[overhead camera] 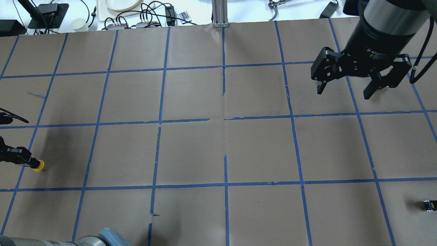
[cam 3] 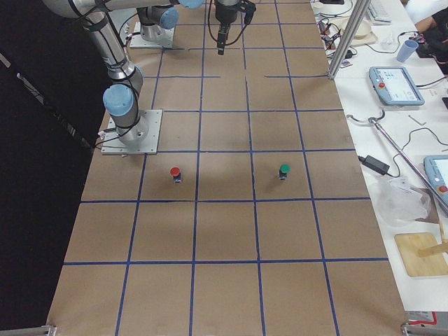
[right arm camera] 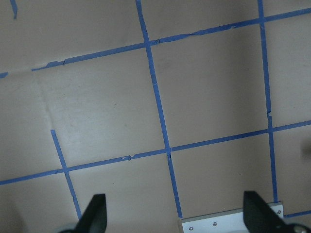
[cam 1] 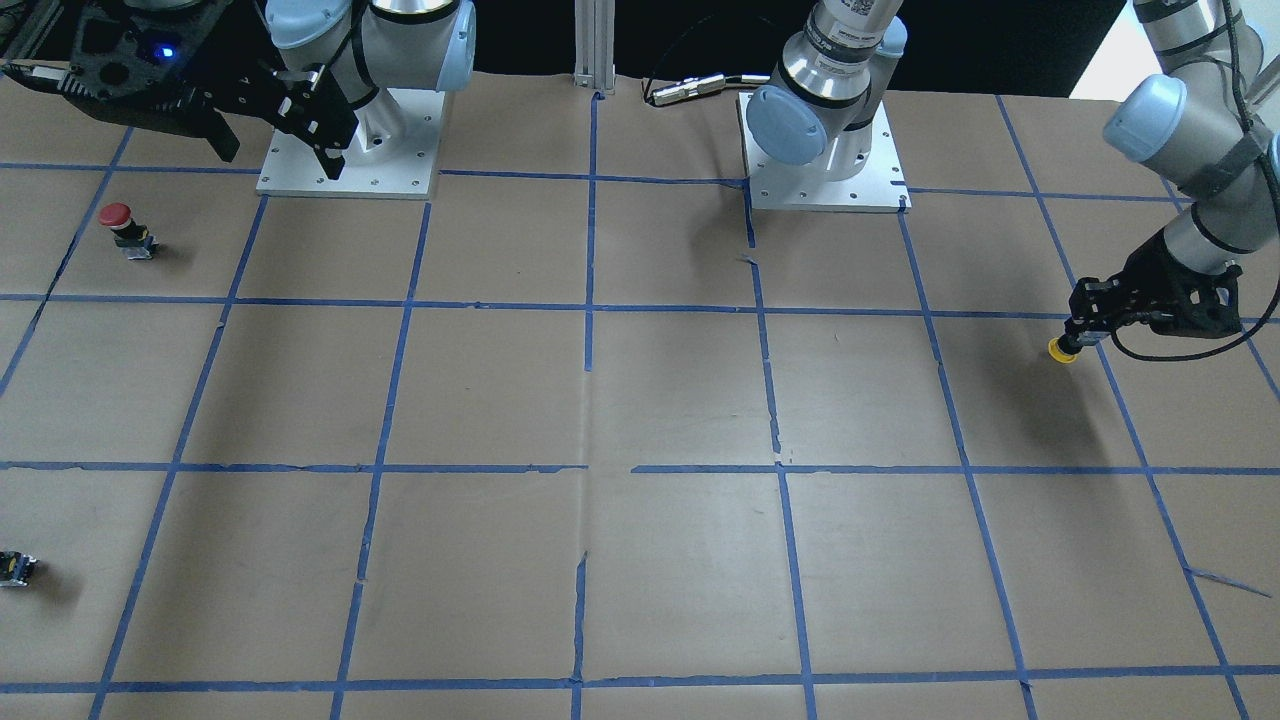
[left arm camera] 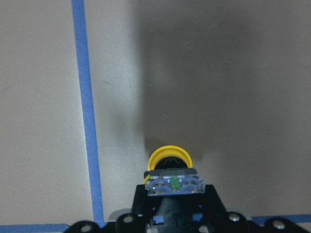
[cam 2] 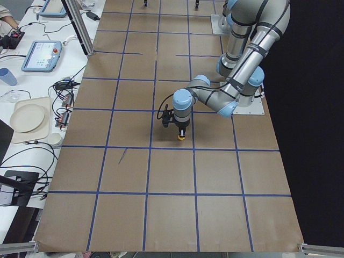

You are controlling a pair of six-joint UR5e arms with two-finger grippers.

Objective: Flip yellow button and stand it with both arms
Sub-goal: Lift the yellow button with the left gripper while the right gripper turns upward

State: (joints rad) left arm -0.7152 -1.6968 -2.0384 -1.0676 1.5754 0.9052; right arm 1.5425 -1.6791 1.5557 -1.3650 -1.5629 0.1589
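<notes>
The yellow button (cam 1: 1062,349) is held in my left gripper (cam 1: 1078,333), which is shut on its boxy body. The yellow cap points down, away from the wrist. It is close to the brown paper, and I cannot tell whether it touches. The button also shows in the overhead view (overhead camera: 40,165), the exterior left view (cam 2: 181,136) and the left wrist view (left arm camera: 169,158). My right gripper (overhead camera: 343,93) is open and empty, high above the table on the other side. It also shows in the front-facing view (cam 1: 278,155), and its two fingertips (right arm camera: 95,213) frame the right wrist view.
A red-capped button (cam 1: 120,228) stands near the right arm's base plate (cam 1: 350,160) and also shows in the exterior right view (cam 3: 175,172). A green-capped button (cam 3: 283,170) stands farther out. Its small dark body shows at the edge of the front-facing view. Blue tape lines grid the paper.
</notes>
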